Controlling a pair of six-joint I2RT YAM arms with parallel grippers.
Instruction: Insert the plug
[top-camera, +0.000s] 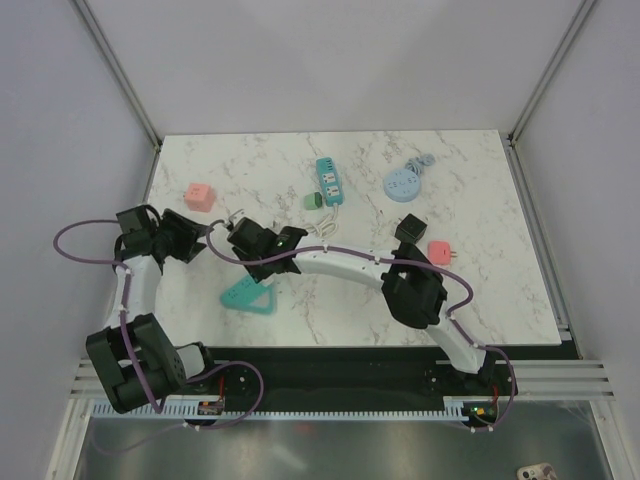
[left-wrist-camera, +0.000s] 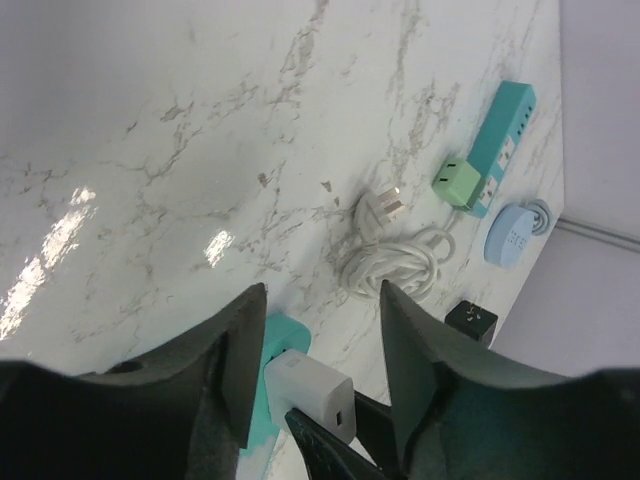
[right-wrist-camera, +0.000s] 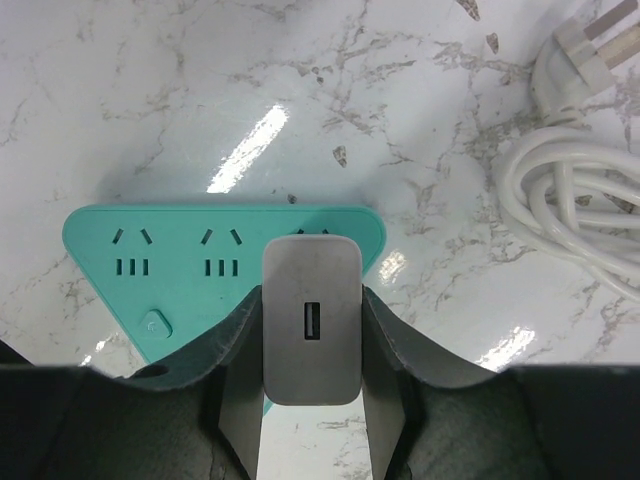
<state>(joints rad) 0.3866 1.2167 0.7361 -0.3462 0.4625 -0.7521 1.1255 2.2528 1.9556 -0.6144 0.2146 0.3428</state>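
- As the right wrist view shows it, the right gripper (right-wrist-camera: 312, 345) is clenched on the white USB charger (right-wrist-camera: 311, 290), with one finger on either side of its body.
- I see the charger sitting over the right-hand end of the teal triangular power strip (right-wrist-camera: 180, 250), covering the socket there. The two sockets to its left are bare. Whether its pins are in, I cannot tell.
- The strip lies on the marble table (top-camera: 480, 290), toward the near edge and left of centre.
- My left gripper (left-wrist-camera: 322, 300) is released, fingers apart with nothing between them, hovering just left of the charger.
- A coiled white cable (left-wrist-camera: 395, 260) lies just beyond. Farther off, a green adapter (left-wrist-camera: 457, 182) touches a long teal strip (left-wrist-camera: 505, 130).
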